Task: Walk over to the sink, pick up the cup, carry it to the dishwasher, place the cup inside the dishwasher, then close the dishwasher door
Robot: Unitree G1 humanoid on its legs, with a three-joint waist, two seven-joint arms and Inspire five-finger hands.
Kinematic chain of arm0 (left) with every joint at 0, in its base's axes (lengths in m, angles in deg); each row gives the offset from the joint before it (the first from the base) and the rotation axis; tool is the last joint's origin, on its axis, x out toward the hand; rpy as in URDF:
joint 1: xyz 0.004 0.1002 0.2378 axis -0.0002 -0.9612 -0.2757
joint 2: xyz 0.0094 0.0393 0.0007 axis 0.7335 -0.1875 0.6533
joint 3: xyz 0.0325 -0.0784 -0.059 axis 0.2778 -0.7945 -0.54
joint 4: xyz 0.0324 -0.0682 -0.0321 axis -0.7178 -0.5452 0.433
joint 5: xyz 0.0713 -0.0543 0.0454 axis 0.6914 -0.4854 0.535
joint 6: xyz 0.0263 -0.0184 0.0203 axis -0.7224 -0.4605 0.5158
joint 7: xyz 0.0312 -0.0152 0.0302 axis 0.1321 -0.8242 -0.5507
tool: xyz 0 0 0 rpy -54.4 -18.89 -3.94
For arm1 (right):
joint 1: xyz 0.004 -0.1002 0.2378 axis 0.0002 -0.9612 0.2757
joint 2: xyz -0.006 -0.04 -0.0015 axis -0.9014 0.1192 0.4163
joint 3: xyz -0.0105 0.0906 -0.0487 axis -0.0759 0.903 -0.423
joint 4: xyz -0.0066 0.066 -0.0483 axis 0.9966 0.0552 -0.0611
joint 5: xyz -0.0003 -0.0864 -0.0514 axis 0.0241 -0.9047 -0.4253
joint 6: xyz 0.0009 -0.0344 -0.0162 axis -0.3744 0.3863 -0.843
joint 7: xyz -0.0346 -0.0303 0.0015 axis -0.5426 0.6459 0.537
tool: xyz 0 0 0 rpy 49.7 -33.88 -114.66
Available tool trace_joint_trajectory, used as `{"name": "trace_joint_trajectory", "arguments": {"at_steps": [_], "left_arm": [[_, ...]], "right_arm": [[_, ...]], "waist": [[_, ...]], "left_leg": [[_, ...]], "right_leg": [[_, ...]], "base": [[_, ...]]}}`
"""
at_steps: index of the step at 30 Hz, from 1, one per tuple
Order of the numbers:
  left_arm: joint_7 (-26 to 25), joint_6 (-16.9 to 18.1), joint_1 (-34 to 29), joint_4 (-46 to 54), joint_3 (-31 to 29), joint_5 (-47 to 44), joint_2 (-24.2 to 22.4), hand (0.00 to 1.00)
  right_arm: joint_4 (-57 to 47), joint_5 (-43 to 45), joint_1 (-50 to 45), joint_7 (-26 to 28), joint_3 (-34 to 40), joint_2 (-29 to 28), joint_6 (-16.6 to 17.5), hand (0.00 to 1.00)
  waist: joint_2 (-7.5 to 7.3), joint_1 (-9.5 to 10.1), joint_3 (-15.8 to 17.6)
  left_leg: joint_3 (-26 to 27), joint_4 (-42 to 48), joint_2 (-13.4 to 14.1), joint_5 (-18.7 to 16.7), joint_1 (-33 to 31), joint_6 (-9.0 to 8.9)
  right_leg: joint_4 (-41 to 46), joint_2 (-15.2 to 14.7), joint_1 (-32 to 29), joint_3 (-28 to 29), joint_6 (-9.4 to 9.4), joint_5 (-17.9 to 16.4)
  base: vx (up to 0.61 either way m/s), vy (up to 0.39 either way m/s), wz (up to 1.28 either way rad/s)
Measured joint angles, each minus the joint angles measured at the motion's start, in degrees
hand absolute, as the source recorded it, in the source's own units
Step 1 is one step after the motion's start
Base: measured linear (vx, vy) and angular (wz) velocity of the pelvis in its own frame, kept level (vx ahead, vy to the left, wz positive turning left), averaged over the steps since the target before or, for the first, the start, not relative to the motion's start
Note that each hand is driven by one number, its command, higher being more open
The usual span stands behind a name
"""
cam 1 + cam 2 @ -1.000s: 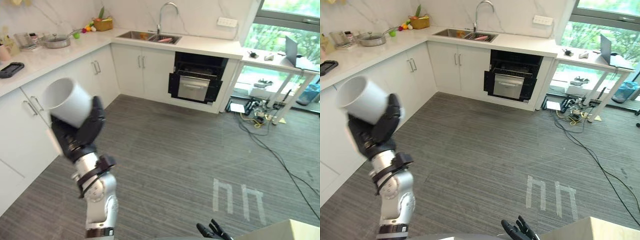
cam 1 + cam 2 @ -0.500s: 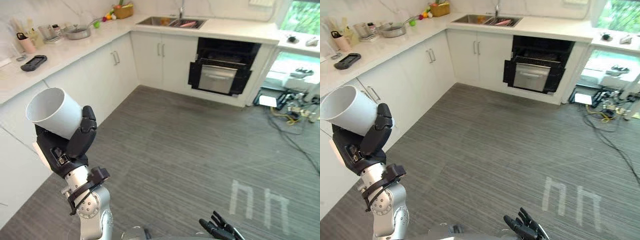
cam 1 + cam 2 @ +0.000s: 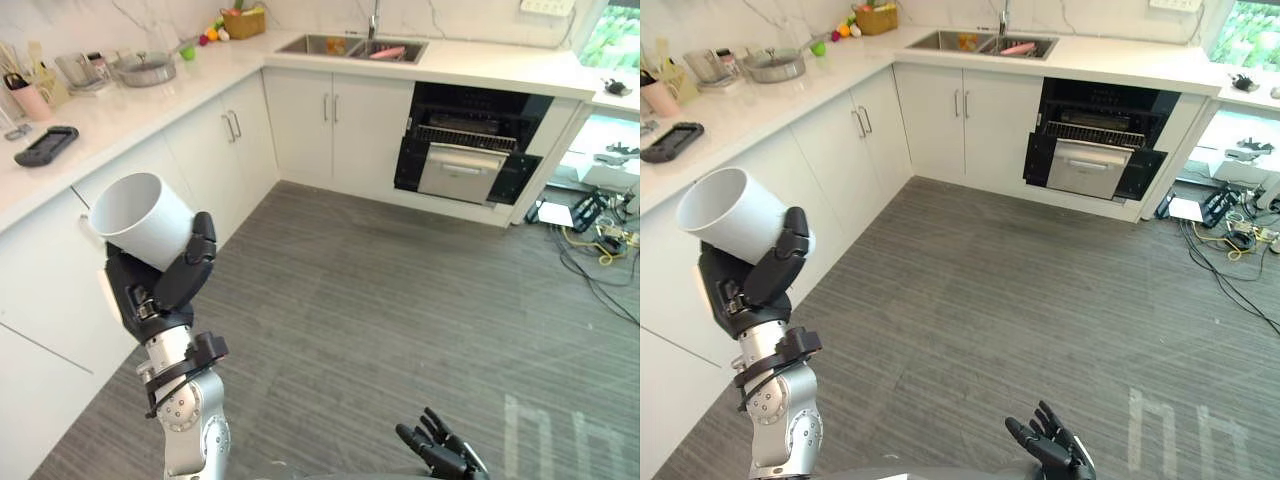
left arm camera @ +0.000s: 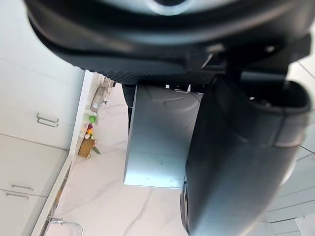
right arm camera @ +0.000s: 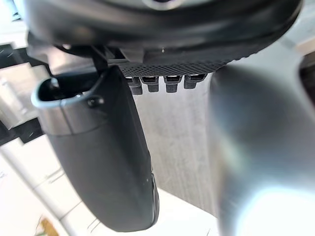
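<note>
Left eye view has the left hand point(image 3: 165, 285) curled tight round the white cup point(image 3: 140, 215), thumb across its wall, mouth tipped up and away from the palm; I'd say it is carried high to clear the cabinets point(image 3: 235, 140) on the walk; the dishwasher point(image 3: 468, 165), door ajar, stands well ahead of that hand and off to its right, just past the sink point(image 3: 350, 46); the right hand point(image 3: 440, 458) hangs low, fingers loose, empty; against half a second ago the grip is unchanged; the whole scene has shifted, so the camera moved.
</note>
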Motion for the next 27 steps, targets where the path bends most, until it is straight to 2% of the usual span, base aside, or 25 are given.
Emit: {"name": "trace_joint_trajectory", "arguments": {"at_steps": [1,2,3,4,5,6,7,8,9,10,11,12,14,15,17,18,19,20,21,22,23,24,25,26,27], "left_arm": [[0.02,0.05,0.08,-0.09,0.27,0.07,0.03,0.00],[0.03,0.19,0.28,-0.60,0.31,0.21,-0.08,0.00],[0.02,0.25,0.91,-1.86,0.30,0.22,-0.06,0.00],[0.02,0.25,1.29,-2.58,0.31,0.22,0.01,0.00],[0.00,0.24,1.84,-3.91,0.46,0.23,0.29,0.00],[-0.23,0.19,1.65,-5.05,1.28,0.21,0.71,0.00],[-0.25,0.18,1.25,-5.51,1.45,0.22,0.98,0.00],[-0.05,0.56,0.98,-6.83,2.10,0.37,1.04,0.00],[-0.04,0.42,0.68,-7.83,2.30,0.31,1.46,0.00],[0.45,0.42,0.92,-8.29,2.69,0.30,1.35,0.00],[0.98,0.42,1.09,-8.51,2.84,0.31,1.00,0.00],[1.70,0.42,0.75,-8.60,3.53,0.30,0.32,0.00],[2.26,0.45,-0.34,-8.57,3.88,0.25,0.02,0.00],[3.08,0.43,-0.99,-7.96,4.22,0.23,-0.89,0.00],[3.90,0.50,-2.62,-4.96,4.79,0.17,-2.30,0.00],[4.51,0.63,-4.02,-1.77,5.37,0.16,-2.85,0.00],[5.30,1.30,-4.62,-0.17,5.87,0.17,-2.79,0.00],[5.67,1.66,-4.59,0.09,5.93,0.17,-2.66,0.00],[6.27,2.19,-4.61,0.36,5.78,0.12,-2.56,0.00],[6.31,2.26,-4.60,0.37,5.82,-0.12,-2.42,0.00],[6.46,2.19,-4.56,0.31,6.04,-0.91,-2.02,0.00],[6.74,2.15,-4.54,0.15,6.04,-0.93,-1.98,0.00],[7.03,2.13,-4.43,-0.07,6.07,-0.93,-1.98,0.00],[8.06,2.08,-4.13,-0.68,6.62,-0.93,-1.97,0.00],[9.07,2.09,-4.09,-1.38,7.40,-0.92,-2.00,0.00]], "right_arm": [[-0.20,0.06,0.00,-0.01,-0.22,-0.34,0.47,1.00],[-1.16,0.07,0.21,-0.04,-0.77,-0.79,0.87,1.00],[-2.37,0.00,0.24,-0.11,-1.66,-1.06,1.07,1.00],[-2.83,-0.01,0.33,-0.13,-2.06,-1.19,1.10,1.00],[-3.67,-0.13,0.35,-0.13,-2.97,-1.47,1.01,1.00],[-4.15,-0.10,0.01,-0.26,-4.29,-1.64,0.69,1.00],[-4.09,-0.09,-0.57,-0.33,-4.87,-1.59,0.50,1.00],[-3.85,-0.10,-1.04,-0.76,-5.39,-1.10,0.16,1.00],[-3.04,-0.14,0.94,-1.52,-5.35,-0.24,-1.52,1.00],[-3.02,-0.49,1.93,-1.57,-5.36,-0.38,-2.23,1.00],[-3.06,-0.65,2.20,-1.67,-5.40,-0.44,-2.64,1.00],[-3.42,-0.64,2.06,-2.39,-6.39,-0.23,-3.58,1.00],[-4.71,-0.59,1.55,-3.30,-7.32,0.23,-4.66,1.00],[-6.56,-0.51,0.31,-4.27,-7.48,0.30,-5.97,1.00],[-8.21,-0.55,-1.11,-4.61,-8.01,0.97,-7.07,1.00],[-9.19,-0.62,-2.19,-4.66,-8.96,1.41,-7.35,1.00],[-9.19,-0.60,-2.62,-4.63,-9.00,2.10,-7.43,1.00],[-9.17,-0.60,-2.70,-4.62,-8.90,2.11,-7.43,1.00],[-9.12,-0.60,-2.38,-4.35,-8.70,2.41,-7.41,1.00],[-8.96,-0.60,-2.00,-4.12,-8.64,2.54,-7.39,1.00],[-8.14,-0.62,-0.83,-3.46,-8.47,2.81,-7.07,1.00],[-6.72,-0.76,0.57,-2.37,-8.45,3.58,-6.57,1.00],[-5.94,-1.06,1.42,-1.96,-8.44,3.99,-6.41,1.00],[-4.95,-1.44,2.57,-1.57,-8.44,4.52,-6.04,1.00],[-4.33,-2.29,2.98,-1.56,-8.37,4.69,-5.42,1.00]], "waist": [[0.06,-0.32,0.05],[0.54,-0.79,0.21],[1.21,-1.30,0.46],[1.32,-1.63,0.54],[1.28,-2.30,0.57],[1.04,-2.34,0.52],[0.66,-2.33,0.43],[0.58,-2.30,0.11],[1.78,-1.93,0.76],[2.16,-2.10,1.11],[2.15,-2.19,1.25],[1.99,-1.91,1.29],[2.13,-1.72,1.32],[2.76,-1.04,1.77],[3.27,0.19,2.00],[3.91,1.19,2.07],[4.01,2.06,2.18],[3.84,2.40,2.19],[3.72,3.11,2.23],[3.49,3.50,2.37],[3.38,3.64,2.24],[3.38,3.40,2.13],[3.40,3.30,2.11],[3.41,3.26,2.09],[3.56,3.30,2.00]], "left_leg": [[-0.28,-1.86,0.23,0.34,1.55,-0.15],[-0.35,-4.85,0.99,0.80,4.40,-0.69],[-0.18,-6.49,2.41,0.88,6.37,-1.77],[-0.18,-6.73,2.98,0.75,6.94,-2.43],[-0.30,-6.85,3.78,-0.03,7.96,-3.86],[-0.05,-6.73,3.82,-0.98,9.61,-5.49],[-0.38,-6.59,3.34,-1.48,10.73,-6.14],[-0.86,-5.58,2.82,-2.30,11.91,-6.51],[-1.54,-1.52,4.27,-3.04,10.61,-6.21],[-1.52,-0.93,5.34,-3.21,9.42,-6.00],[-1.35,-1.04,5.93,-3.17,8.81,-6.02],[-1.41,-0.28,7.46,-2.35,8.63,-6.26],[-1.23,6.46,8.31,-2.02,8.61,-6.23],[-0.27,21.47,10.92,0.36,3.91,-6.04],[-0.08,39.95,14.87,10.42,-4.72,-6.14],[0.02,51.25,18.15,11.68,-11.77,-6.10],[0.35,55.11,19.87,9.44,-17.16,-6.08],[0.61,54.59,20.04,8.09,-19.19,-5.99],[1.93,49.71,20.06,5.17,-21.79,-6.11],[2.84,45.45,19.67,4.09,-22.19,-6.26],[3.44,32.81,17.61,3.31,-21.60,-6.70],[2.52,19.45,14.53,3.62,-20.50,-7.01],[1.43,13.67,12.99,4.45,-20.13,-7.30],[-1.48,5.26,10.44,7.97,-19.92,-7.62],[-3.25,1.61,9.36,11.36,-19.77,-7.86]], "right_leg": [[-0.43,1.72,-1.65,-1.36,-0.14,-1.67],[-2.86,5.02,-5.35,-4.57,-1.15,-4.33],[-9.29,8.57,-8.56,-7.75,-1.55,-5.12],[-13.45,9.91,-9.95,-9.05,-1.74,-4.95],[-22.64,12.76,-12.62,-9.98,-2.07,-2.66],[-33.30,15.13,-13.53,-9.66,-3.82,4.38],[-37.03,15.67,-13.27,-9.31,-5.65,11.57],[-36.88,15.49,-12.78,-9.22,-10.88,15.85],[-36.26,16.43,-12.33,-8.58,-11.31,13.78],[-36.52,17.07,-11.79,-8.56,-11.31,12.91],[-36.52,17.33,-11.24,-8.71,-11.35,12.23],[-35.76,18.06,-9.30,-8.86,-11.42,9.83],[-35.02,18.75,-6.64,-8.63,-10.25,6.42],[-36.99,19.74,-2.61,-8.81,-10.56,5.08],[-39.96,21.11,1.22,-8.45,-10.63,4.96],[-41.61,22.27,3.31,-7.76,-10.81,4.83],[-43.60,22.84,5.41,-7.37,-10.73,4.69],[-44.55,22.85,6.59,-7.04,-10.61,4.63],[-45.97,22.81,8.55,-5.63,-10.11,4.71],[-46.45,22.64,9.34,-4.79,-9.74,4.62],[-46.93,21.72,10.67,-3.22,-9.18,4.23],[-46.81,20.57,11.28,-1.81,-8.68,3.93],[-46.69,19.99,11.72,-1.05,-8.18,3.65],[-46.69,19.03,12.23,0.60,-7.04,2.99],[-46.64,18.53,12.93,2.19,-5.77,2.20]], "base": [[0.39,0.033,0.20],[0.41,0.016,0.08],[0.51,0.018,0.08],[0.45,0.001,0.17],[0.49,-0.025,0.17],[0.51,-0.037,0.13],[0.58,-0.046,0.04],[0.57,-0.041,-0.20],[0.62,-0.084,-0.22],[0.45,-0.093,-0.19],[0.42,-0.149,0.03],[0.30,-0.114,-0.02],[0.27,-0.092,-0.05],[0.25,-0.074,0.00],[0.22,-0.055,-0.09],[0.27,-0.035,-0.17],[0.27,-0.031,-0.16],[0.28,-0.043,-0.25],[0.22,-0.033,-0.31],[0.37,0.007,-0.53],[0.32,0.042,-0.61],[0.33,0.067,-0.57],[0.35,0.124,-0.56],[0.42,0.183,-0.57],[0.43,0.206,-0.60]]}}
